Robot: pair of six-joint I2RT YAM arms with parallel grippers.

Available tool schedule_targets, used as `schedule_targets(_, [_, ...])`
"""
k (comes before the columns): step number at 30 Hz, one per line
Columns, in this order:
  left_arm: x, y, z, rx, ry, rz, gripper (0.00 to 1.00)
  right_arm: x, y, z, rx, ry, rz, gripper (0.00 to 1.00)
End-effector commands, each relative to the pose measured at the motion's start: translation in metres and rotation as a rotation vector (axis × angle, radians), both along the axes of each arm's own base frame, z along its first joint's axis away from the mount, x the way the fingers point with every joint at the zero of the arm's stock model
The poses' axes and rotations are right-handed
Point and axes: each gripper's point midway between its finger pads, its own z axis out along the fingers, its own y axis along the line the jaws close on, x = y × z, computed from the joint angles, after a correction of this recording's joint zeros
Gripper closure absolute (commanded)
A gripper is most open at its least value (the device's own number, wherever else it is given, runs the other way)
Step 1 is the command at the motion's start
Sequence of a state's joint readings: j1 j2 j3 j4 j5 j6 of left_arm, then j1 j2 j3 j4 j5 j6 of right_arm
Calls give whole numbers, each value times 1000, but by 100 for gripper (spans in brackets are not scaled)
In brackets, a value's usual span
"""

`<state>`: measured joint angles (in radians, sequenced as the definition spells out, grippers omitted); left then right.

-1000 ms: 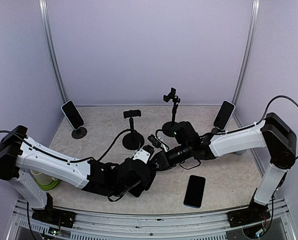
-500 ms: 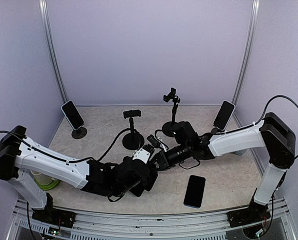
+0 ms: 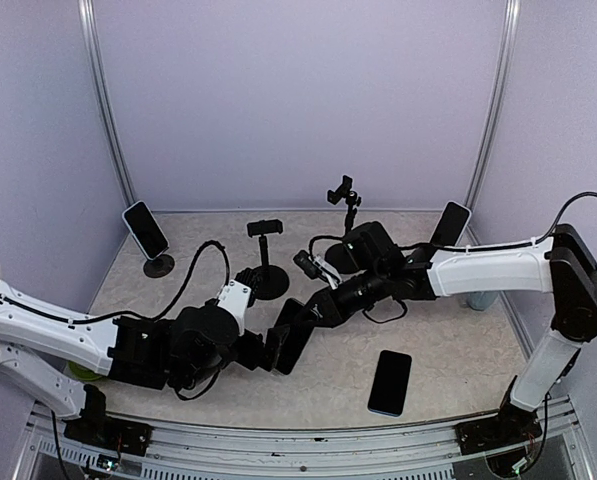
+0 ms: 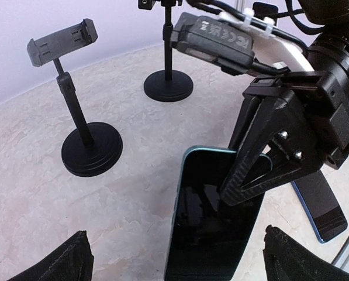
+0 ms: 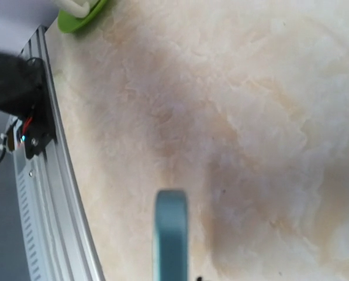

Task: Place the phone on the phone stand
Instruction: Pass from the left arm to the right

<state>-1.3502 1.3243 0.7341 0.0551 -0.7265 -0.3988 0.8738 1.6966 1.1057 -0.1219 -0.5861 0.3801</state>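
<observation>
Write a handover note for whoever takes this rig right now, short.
Claws: right claw shut on the upper end of the phone, which stands on end; left claw open, jaws wide either side of the phone, not gripping.
Done: phone gripped by the right claw alone.
Left: carry it to an empty stand, the short stand or the taller stand behind it, and seat it.
A spare phone lies flat, near right.

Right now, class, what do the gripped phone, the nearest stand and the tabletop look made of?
Gripped phone: glossy glass face, it mirrors light; teal rim, metal or plastic. Nearest stand: matte black, probably painted metal or plastic. Tabletop: beige veined stone look, possibly laminate.
</observation>
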Motion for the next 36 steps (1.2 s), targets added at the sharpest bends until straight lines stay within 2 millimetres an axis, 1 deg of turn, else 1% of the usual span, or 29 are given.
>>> schedule_targets(1, [-1,12,14,-95,7,-39,1,-4,-3,45,58,-153,95,100])
schedule_targets(3, [-1,20,23,-143,7,-70,1,-8,-6,50,54,-189,126,100])
schedule_targets(7, [-5,29,42,-232,-2,-200,1,-19,-13,60,60,-241,198,100])
schedule_targets(9, [-8,31,48,-250,-13,-269,2,-26,-15,66,77,-257,235,100])
schedule_targets(11, [-13,28,51,-246,-15,-335,2,-33,-17,73,96,-273,270,100])
schedule_targets(13, [-15,22,49,-234,1,-377,3,-41,-17,82,122,-290,311,100])
schedule_targets(17, [-29,-1,36,-211,74,-500,4,-61,-18,99,161,-345,395,100])
schedule_targets(20, [-44,-14,34,-235,110,-605,6,-73,-16,104,167,-373,447,100])
schedule_targets(22, [-50,-18,38,-258,107,-643,7,-80,-14,104,162,-373,479,100])
schedule_targets(25, [-52,-21,42,-275,102,-664,9,-95,-9,102,163,-377,535,100])
schedule_targets(28, [-52,-25,38,-262,117,-675,13,-105,-6,104,168,-390,570,100])
schedule_targets(32, [-54,-29,34,-260,138,-692,21,-109,-3,107,180,-416,579,100])
schedule_targets(36, [-58,-30,35,-273,140,-716,32,-109,-2,107,172,-430,581,100])
